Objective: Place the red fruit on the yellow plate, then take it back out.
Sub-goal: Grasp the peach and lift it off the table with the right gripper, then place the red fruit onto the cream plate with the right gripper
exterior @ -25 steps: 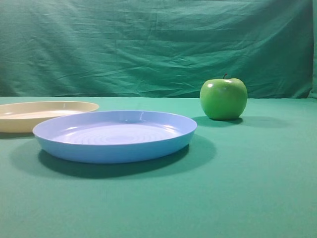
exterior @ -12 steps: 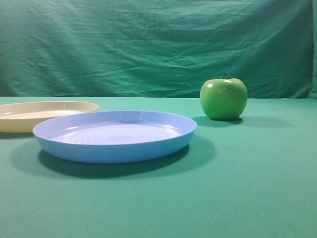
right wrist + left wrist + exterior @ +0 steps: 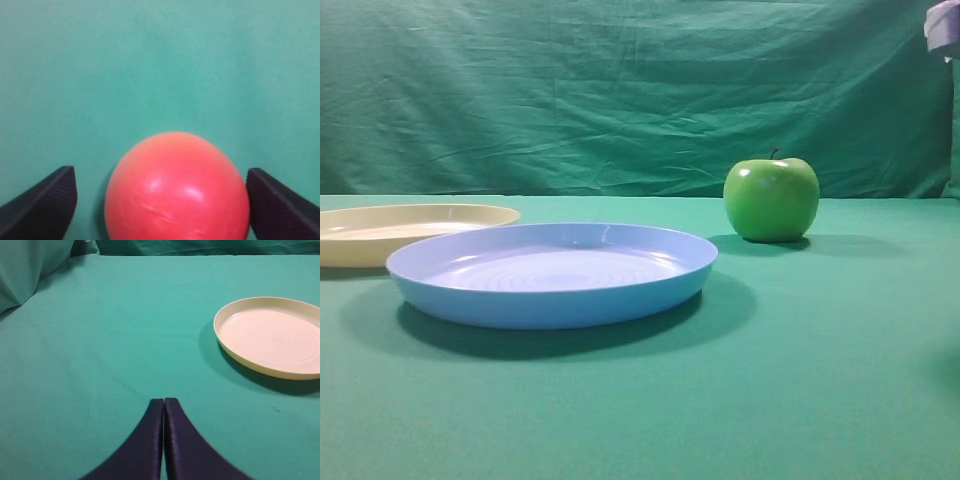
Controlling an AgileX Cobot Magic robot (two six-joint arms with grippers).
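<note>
The left gripper sits clenched and empty near the yellow plate, which waits bare at the table's left edge. The right gripper straddles the red fruit with its jaws apart on either side, not visibly touching it, apparently lining up to pick the fruit off the cloth.

Pale purple-grey arm part newly at top right corner (blurred), faint shadow on tablecloth at right edge

Round red fruit on green cloth (glossy, peach-tinged), pale yellow plate lying flat, bare
</note>
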